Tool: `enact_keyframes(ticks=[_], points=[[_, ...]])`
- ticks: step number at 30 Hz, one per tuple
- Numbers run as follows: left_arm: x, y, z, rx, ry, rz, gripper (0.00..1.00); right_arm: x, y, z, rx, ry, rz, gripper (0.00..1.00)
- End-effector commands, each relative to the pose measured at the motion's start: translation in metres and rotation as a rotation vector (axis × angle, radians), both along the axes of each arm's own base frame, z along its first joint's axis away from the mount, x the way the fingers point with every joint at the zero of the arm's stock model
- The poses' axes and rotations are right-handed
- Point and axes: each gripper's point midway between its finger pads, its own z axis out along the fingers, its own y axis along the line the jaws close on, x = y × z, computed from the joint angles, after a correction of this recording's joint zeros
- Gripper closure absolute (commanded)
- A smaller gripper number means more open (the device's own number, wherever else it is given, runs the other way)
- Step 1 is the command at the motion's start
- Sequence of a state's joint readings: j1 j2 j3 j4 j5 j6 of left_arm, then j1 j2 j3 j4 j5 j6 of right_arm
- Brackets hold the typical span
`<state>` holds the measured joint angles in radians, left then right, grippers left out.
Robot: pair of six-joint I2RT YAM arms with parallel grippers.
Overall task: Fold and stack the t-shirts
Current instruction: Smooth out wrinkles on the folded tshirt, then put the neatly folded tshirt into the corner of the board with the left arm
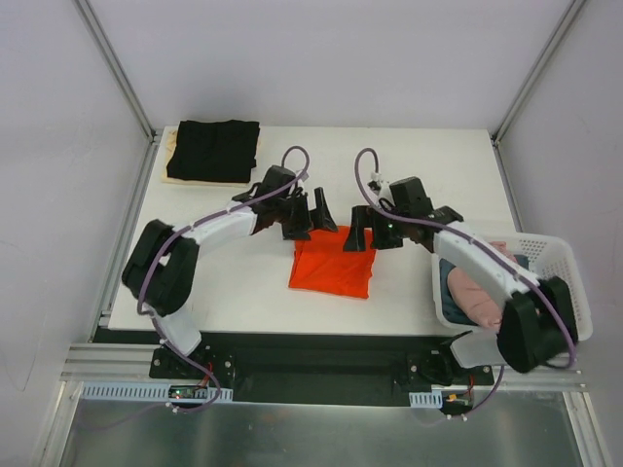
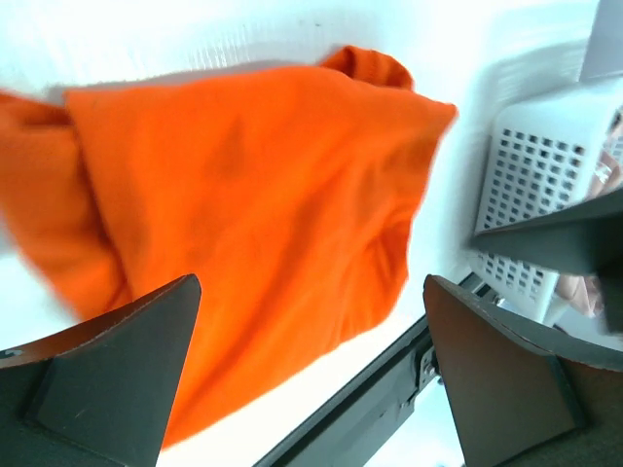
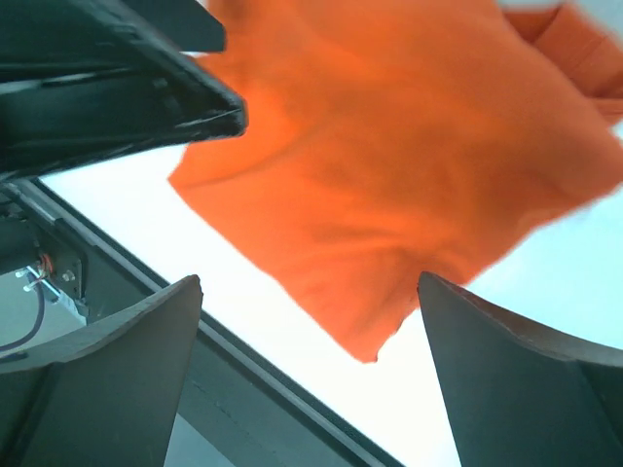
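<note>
At the middle of the surface, toward its near edge, the orange-red t-shirt is seen lying folded into a rough square. Over its far edge, the left end effector and the right end effector are poised side by side, each with its jaws spread wide and no cloth pinched. At the far left corner, a folded black t-shirt is laid on a cream t-shirt. At the near right, a pink t-shirt is bundled inside the white basket.
</note>
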<state>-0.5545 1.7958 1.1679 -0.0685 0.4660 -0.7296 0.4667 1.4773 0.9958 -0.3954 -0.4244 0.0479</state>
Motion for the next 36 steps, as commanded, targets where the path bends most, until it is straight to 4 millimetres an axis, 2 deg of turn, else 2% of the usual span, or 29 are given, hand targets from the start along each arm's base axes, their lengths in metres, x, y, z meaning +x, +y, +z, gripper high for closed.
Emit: enact_keyframes(ticks=[1,2,4,5,7,8,10,11,13,14,16,17,22,29,33,35,36], points=[[-0.007,0.036,0.039,0.07,-0.193,0.024,0.01,-0.001,-0.029,0.088,-0.02,-0.327,-0.084,0.03],[-0.004,0.047,0.045,0.11,-0.236,0.063,0.01,0.004,-0.044,0.093,-0.059,-0.367,-0.182,0.03],[-0.012,0.067,0.03,0.201,-0.225,0.088,0.01,-0.005,-0.068,0.105,-0.073,-0.445,-0.285,0.03],[-0.011,0.076,0.026,0.245,-0.231,0.112,0.01,-0.004,-0.086,0.104,-0.125,-0.475,-0.357,0.03],[-0.016,0.084,0.016,0.296,-0.201,0.106,0.01,-0.013,-0.102,0.113,-0.123,-0.523,-0.417,0.03],[-0.016,0.085,0.009,0.311,-0.184,0.1,0.01,-0.017,-0.114,0.105,-0.166,-0.516,-0.449,0.03],[-0.016,0.081,0.004,0.315,-0.17,0.075,0.01,-0.023,-0.122,0.105,-0.182,-0.526,-0.462,0.03],[-0.016,0.081,-0.007,0.333,-0.142,0.066,0.01,-0.027,-0.126,0.101,-0.202,-0.515,-0.463,0.03],[-0.01,0.078,-0.013,0.348,-0.133,0.056,0.01,-0.03,-0.128,0.098,-0.213,-0.506,-0.455,0.03],[-0.01,0.078,-0.026,0.371,-0.094,0.046,0.01,-0.031,-0.128,0.096,-0.215,-0.499,-0.449,0.03],[-0.009,0.068,-0.03,0.348,-0.07,0.006,0.01,-0.033,-0.128,0.092,-0.223,-0.492,-0.44,0.03],[-0.01,0.067,-0.039,0.359,-0.045,-0.003,0.01,-0.033,-0.128,0.09,-0.228,-0.488,-0.439,0.03],[-0.016,0.057,-0.053,0.353,-0.004,-0.045,0.01,-0.033,-0.128,0.086,-0.244,-0.487,-0.409,0.03],[-0.033,0.037,-0.079,0.418,0.024,-0.085,0.16,-0.033,-0.132,0.084,-0.242,-0.523,-0.422,0.03],[-0.031,0.03,-0.089,0.471,0.016,-0.081,0.22,-0.032,-0.135,0.082,-0.261,-0.527,-0.422,0.03],[-0.03,0.028,-0.093,0.519,0.006,-0.081,0.28,-0.031,-0.137,0.081,-0.272,-0.527,-0.429,0.03],[-0.025,0.034,-0.095,0.57,-0.013,-0.054,0.33,-0.031,-0.137,0.081,-0.275,-0.525,-0.43,0.03]])
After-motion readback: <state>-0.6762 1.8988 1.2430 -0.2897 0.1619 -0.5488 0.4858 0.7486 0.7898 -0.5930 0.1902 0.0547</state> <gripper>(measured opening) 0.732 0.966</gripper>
